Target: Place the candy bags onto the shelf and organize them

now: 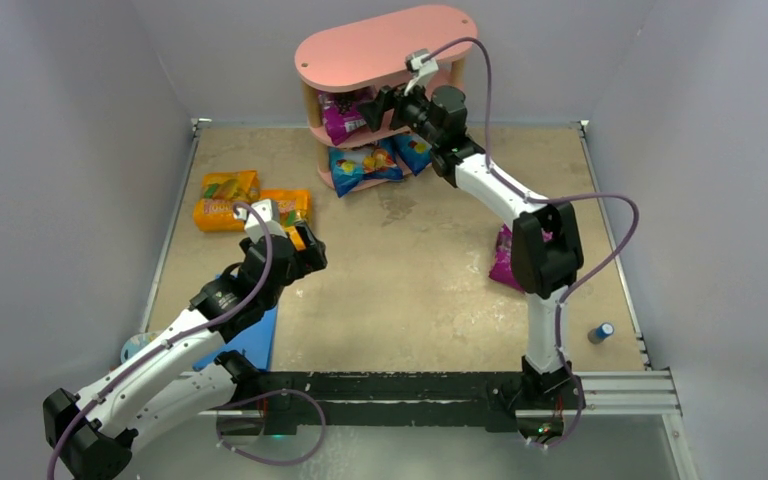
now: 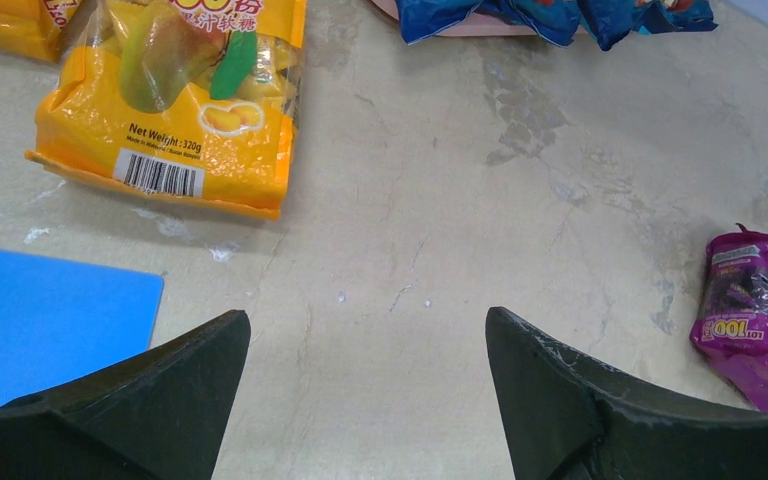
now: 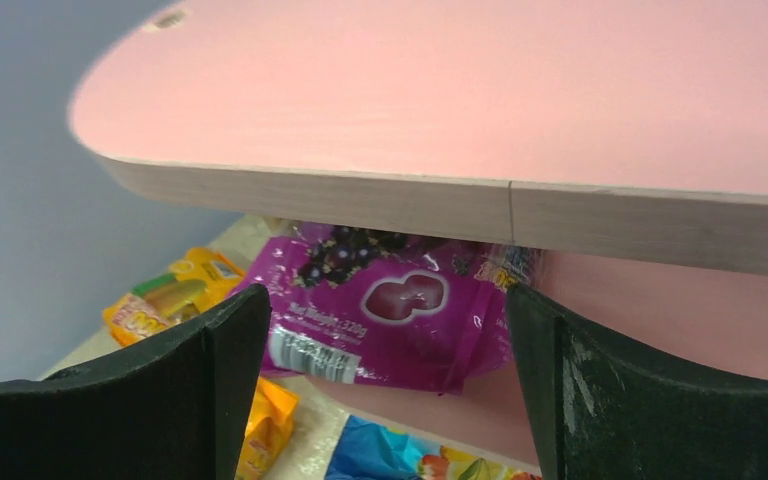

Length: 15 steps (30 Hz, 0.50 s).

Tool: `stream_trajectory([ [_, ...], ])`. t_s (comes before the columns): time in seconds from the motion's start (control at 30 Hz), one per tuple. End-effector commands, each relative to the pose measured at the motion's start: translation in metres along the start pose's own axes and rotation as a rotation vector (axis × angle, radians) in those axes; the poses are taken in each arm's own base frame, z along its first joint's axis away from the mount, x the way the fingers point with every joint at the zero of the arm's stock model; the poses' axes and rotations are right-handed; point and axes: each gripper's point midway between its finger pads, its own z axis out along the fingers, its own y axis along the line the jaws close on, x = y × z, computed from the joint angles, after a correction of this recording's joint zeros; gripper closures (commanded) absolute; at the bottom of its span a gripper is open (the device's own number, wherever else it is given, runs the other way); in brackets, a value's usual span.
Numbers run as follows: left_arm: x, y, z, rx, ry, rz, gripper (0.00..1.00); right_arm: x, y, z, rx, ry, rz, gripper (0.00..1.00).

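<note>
While the blue mat (image 2: 50, 320) lies nearest the bases, the left jaws hang wide and empty over the table (image 1: 400, 260), just short of two orange bags (image 1: 225, 200) lying flat; one magenta bag (image 1: 502, 265) lies by the right arm's elbow; farther off, the right jaws stand wide and empty at the middle tier of the shelf (image 1: 380, 50), where another magenta bag (image 3: 380, 305) rests; two blue bags (image 1: 365, 162) sit on the bottom tier. Sorting by colour looks half done; next, I judge, the right arm must fetch the loose magenta bag for the middle tier.
</note>
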Motion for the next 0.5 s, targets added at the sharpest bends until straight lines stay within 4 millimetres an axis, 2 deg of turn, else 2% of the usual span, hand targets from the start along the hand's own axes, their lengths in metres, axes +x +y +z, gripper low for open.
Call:
stream_trajectory([
  [0.0, -0.011, -0.008, -0.005, 0.023, -0.021, -0.03, 0.14, -0.014, 0.011, 0.017, 0.005, -0.02, -0.127, 0.12],
  [0.13, -0.009, -0.007, -0.004, 0.019, -0.012, -0.03, 0.14, -0.013, 0.013, 0.031, 0.095, -0.063, -0.237, 0.14],
  [0.23, -0.008, -0.006, -0.005, 0.017, -0.009, -0.032, 0.14, -0.011, 0.01, 0.039, 0.161, -0.088, -0.258, 0.16],
  [0.47, -0.006, -0.001, -0.007, 0.007, -0.005, -0.033, 0.14, 0.003, -0.013, 0.047, 0.285, -0.089, -0.265, 0.17],
])
